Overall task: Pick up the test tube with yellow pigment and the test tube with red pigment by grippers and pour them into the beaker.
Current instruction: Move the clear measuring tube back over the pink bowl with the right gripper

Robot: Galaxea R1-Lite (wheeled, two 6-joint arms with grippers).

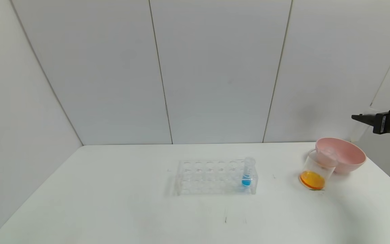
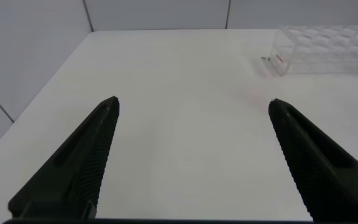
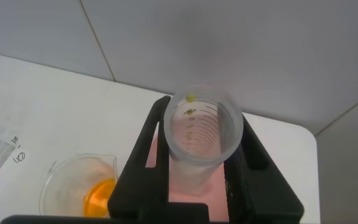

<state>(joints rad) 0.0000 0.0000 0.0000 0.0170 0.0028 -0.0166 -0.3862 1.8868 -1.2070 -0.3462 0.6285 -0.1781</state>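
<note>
A: Near edge first. Left gripper (image 2: 191, 155) hangs over bare counter (image 1: 113, 203), fingers spread, nothing between them. Parked, I'd say.

B: Mid-frame?

A: Rack (image 1: 217, 177) at centre, only the blue tube (image 1: 247, 173) in it. Beaker (image 1: 316, 171) right of centre, orange liquid at its bottom, touching the pink bowl (image 1: 345, 156) behind.

B: Right gripper?

A: Right gripper (image 3: 197, 162) at the head view's right edge, above the bowl, fingers pinching a near-empty tube (image 3: 202, 127), yellow flecks inside. Likely the yellow one, poured; probably headed for the bowl.
</note>
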